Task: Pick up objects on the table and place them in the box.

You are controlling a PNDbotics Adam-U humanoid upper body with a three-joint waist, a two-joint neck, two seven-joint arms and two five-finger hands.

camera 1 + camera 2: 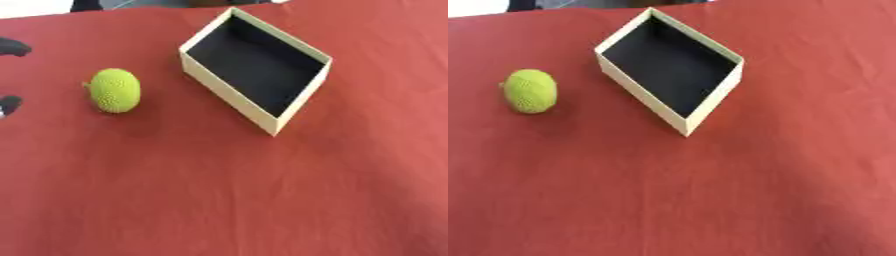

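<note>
A bumpy yellow-green fruit (115, 90) lies on the red tablecloth, left of the box. The cream box (229, 90) with a black inside stands open at the upper middle, turned at an angle, and nothing shows inside it. At the left edge of the left eye view, two black tips of my left hand (14, 47) show, spread well apart. One is above the level of the fruit and one (8, 105) below, both a short way to its left and not touching it. My right hand is in neither view.
The red cloth (219, 200) covers the whole table. Its far edge runs along the top of the view, with something dark beyond it.
</note>
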